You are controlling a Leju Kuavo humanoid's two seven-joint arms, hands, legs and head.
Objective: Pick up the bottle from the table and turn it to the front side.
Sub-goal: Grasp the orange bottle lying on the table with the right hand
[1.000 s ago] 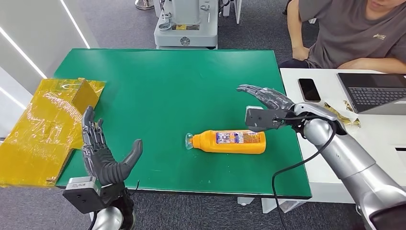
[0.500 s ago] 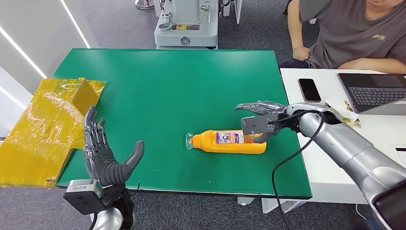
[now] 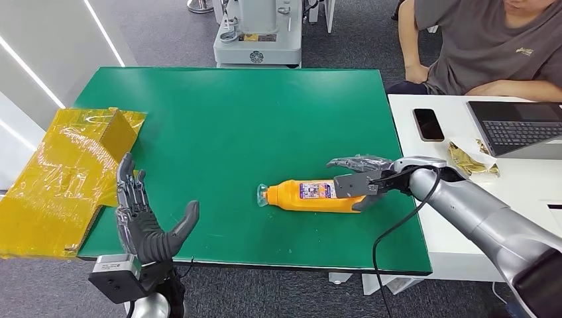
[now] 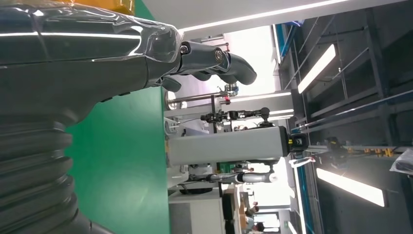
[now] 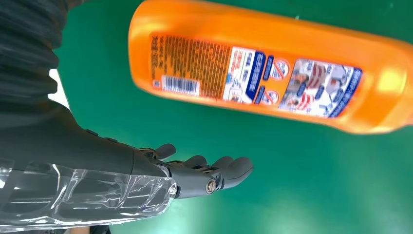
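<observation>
An orange bottle (image 3: pixel 311 196) lies on its side on the green table (image 3: pixel 232 119), clear cap to the left and back label with a barcode facing up (image 5: pixel 263 73). My right hand (image 3: pixel 361 175) is low over the bottle's base end, fingers open beyond the far side and thumb at the near side. In the right wrist view its fingers (image 5: pixel 209 175) are spread, with a strip of green between them and the bottle, so it holds nothing. My left hand (image 3: pixel 142 215) stands open with fingers up at the table's front left edge, far from the bottle, and is also seen close up (image 4: pixel 97 58).
A yellow wrapped box (image 3: pixel 66 172) lies at the table's left edge. To the right, a white desk (image 3: pixel 530 192) holds a phone (image 3: pixel 428 124), a laptop (image 3: pixel 517 126) and a crumpled wrapper (image 3: pixel 470 159). A seated person (image 3: pixel 477 46) is behind it. A grey machine base (image 3: pixel 258 40) stands beyond the table.
My right hand has come down and drawn in over the bottle's base end, fingers still open and clear of it. The bottle has not moved. The left hand has barely shifted.
</observation>
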